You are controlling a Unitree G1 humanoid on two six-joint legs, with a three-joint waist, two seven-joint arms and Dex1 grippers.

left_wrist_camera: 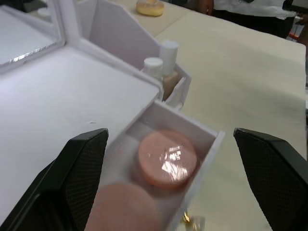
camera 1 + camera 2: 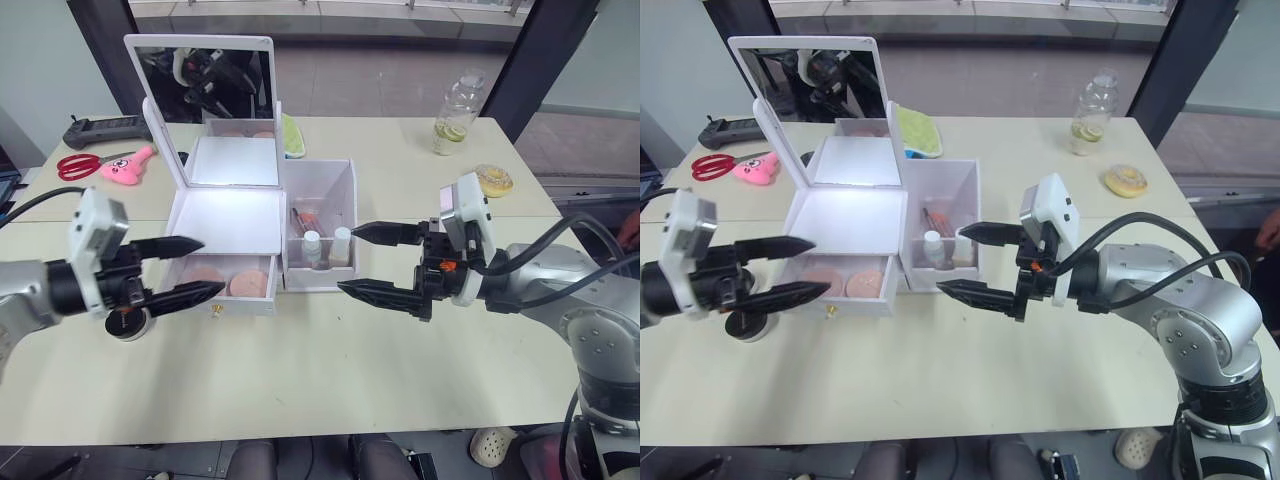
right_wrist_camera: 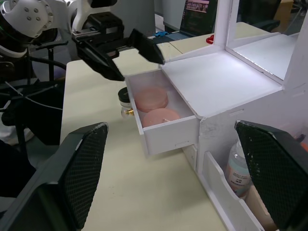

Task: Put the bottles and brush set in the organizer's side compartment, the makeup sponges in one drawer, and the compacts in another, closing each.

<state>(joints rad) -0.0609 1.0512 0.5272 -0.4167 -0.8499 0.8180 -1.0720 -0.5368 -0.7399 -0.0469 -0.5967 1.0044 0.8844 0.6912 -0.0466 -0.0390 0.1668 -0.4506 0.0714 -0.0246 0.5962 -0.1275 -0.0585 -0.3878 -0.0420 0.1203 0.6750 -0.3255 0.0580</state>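
Observation:
The white organizer (image 2: 228,215) stands mid-table with its mirror (image 2: 205,80) upright. Its drawer (image 2: 262,300) is pulled out, and two pink makeup sponges (image 2: 205,275) (image 2: 248,284) lie side by side in it. In the side compartment (image 2: 345,190) stand two white-capped bottles (image 2: 312,246) (image 2: 342,243), with the brush set (image 2: 303,220) behind them. My left gripper (image 2: 211,266) is open at the drawer's left front corner. Below it a black-lidded compact (image 2: 128,322) rests on the table, partly hidden. My right gripper (image 2: 348,260) is open just right of the side compartment, holding nothing.
Red scissors (image 2: 75,165), a pink toy (image 2: 130,166) and a black handset (image 2: 105,127) lie at the far left. A drink bottle with lime slices (image 2: 457,112) and a doughnut-shaped thing (image 2: 493,179) sit at the far right. A green item (image 2: 291,135) lies behind the organizer.

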